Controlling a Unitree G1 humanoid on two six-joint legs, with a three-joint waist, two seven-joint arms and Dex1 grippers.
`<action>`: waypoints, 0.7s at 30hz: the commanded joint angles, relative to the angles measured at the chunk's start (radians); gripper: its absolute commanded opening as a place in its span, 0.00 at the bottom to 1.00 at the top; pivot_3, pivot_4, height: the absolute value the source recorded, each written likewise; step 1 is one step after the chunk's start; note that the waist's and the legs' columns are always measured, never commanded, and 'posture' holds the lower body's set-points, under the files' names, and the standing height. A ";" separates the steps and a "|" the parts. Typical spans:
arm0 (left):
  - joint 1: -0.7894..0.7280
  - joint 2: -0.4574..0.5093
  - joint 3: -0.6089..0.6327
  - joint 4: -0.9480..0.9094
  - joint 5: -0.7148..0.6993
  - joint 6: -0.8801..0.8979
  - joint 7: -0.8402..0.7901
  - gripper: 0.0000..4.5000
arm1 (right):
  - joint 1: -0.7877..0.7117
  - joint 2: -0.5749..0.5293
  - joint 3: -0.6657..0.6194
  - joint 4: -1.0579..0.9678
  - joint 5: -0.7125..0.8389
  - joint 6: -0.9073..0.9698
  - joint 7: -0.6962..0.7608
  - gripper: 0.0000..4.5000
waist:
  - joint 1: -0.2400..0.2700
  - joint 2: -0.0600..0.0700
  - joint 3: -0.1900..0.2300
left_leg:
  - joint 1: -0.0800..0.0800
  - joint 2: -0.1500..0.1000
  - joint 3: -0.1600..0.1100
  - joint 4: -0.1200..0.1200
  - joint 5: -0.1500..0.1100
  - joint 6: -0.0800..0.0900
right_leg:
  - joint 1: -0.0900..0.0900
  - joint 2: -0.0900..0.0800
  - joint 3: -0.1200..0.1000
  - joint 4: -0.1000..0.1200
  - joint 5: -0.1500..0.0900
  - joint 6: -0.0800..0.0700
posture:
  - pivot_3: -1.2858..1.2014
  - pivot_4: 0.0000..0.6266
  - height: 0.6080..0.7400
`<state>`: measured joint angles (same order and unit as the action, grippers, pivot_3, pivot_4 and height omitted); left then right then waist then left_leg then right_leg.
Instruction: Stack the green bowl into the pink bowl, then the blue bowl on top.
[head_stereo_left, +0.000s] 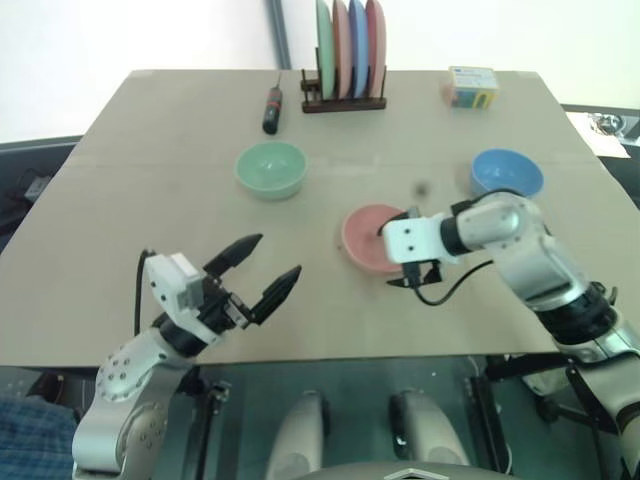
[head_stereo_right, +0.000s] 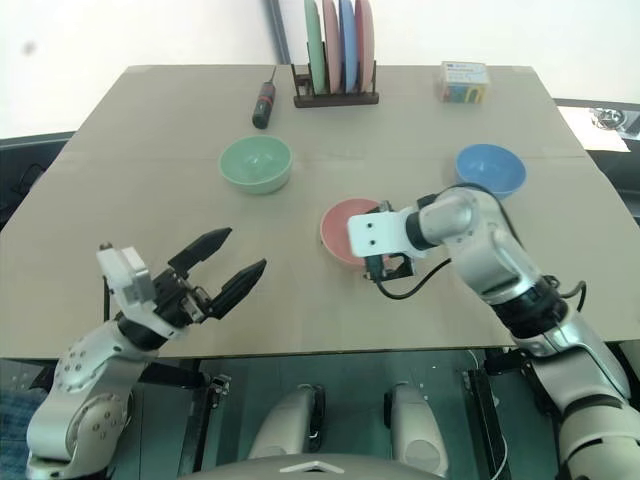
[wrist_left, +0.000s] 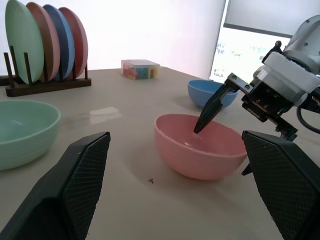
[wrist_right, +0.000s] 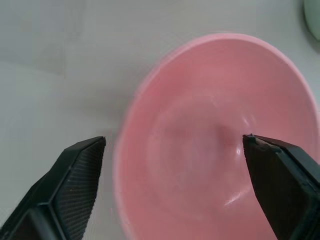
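The pink bowl (head_stereo_left: 368, 238) sits upright mid-table. My right gripper (head_stereo_left: 402, 250) hangs over its right rim, pointing down, fingers open and one on each side of the rim; the right wrist view looks into the empty pink bowl (wrist_right: 215, 145) between the open fingers (wrist_right: 75, 185). Further back on the left stands the green bowl (head_stereo_left: 271, 168), and the blue bowl (head_stereo_left: 507, 172) is at the back right, behind my right arm. My left gripper (head_stereo_left: 275, 256) is open and empty above the table's near left, aimed at the pink bowl (wrist_left: 197, 145).
A wooden rack with several upright plates (head_stereo_left: 345, 60) stands at the far edge. A black and red screwdriver (head_stereo_left: 272, 108) lies to its left and a small colourful box (head_stereo_left: 471, 86) to its right. The tan table (head_stereo_left: 150, 190) has bare room on the left.
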<state>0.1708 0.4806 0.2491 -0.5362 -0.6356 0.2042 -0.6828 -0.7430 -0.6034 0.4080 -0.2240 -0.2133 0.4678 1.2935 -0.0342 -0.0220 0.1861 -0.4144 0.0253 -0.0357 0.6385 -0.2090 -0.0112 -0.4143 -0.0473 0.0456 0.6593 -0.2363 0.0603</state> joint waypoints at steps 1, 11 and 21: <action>-0.077 0.035 0.010 0.050 0.066 0.029 0.061 1.00 | 0.002 0.001 -0.147 -0.098 0.142 0.201 -0.001 0.99 | -0.002 0.000 0.000 | 0.000 0.000 0.000 0.000 0.000 0.000 | 0.000 0.000 0.000 0.000 0.000 0.000 | 0.52 0.24 1.00; -0.511 0.261 -0.112 0.508 0.306 0.063 -0.021 1.00 | 0.004 -0.002 -0.496 -0.101 0.448 0.487 -0.135 0.99 | 0.006 0.000 0.000 | -0.001 -0.001 -0.001 0.001 0.000 0.000 | 0.001 0.000 -0.001 0.000 0.001 0.001 | 0.52 0.24 1.00; -0.962 0.211 -0.332 1.189 0.574 -0.195 -0.151 1.00 | -0.039 -0.048 -0.580 -0.144 0.634 0.567 -0.266 0.99 | 0.000 -0.001 0.001 | -0.003 -0.002 -0.001 -0.002 0.000 0.000 | -0.001 -0.001 -0.001 -0.002 0.002 0.004 | 0.52 0.24 1.00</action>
<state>-0.7375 0.7010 -0.0516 0.5615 -0.1154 0.0952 -0.8101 -0.7614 -0.6308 -0.1389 -0.3323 0.3837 1.0242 1.0496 -0.0340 -0.0229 0.1869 -0.4172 0.0236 -0.0367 0.6366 -0.2090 -0.0111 -0.4154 -0.0480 0.0441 0.6577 -0.2341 0.0641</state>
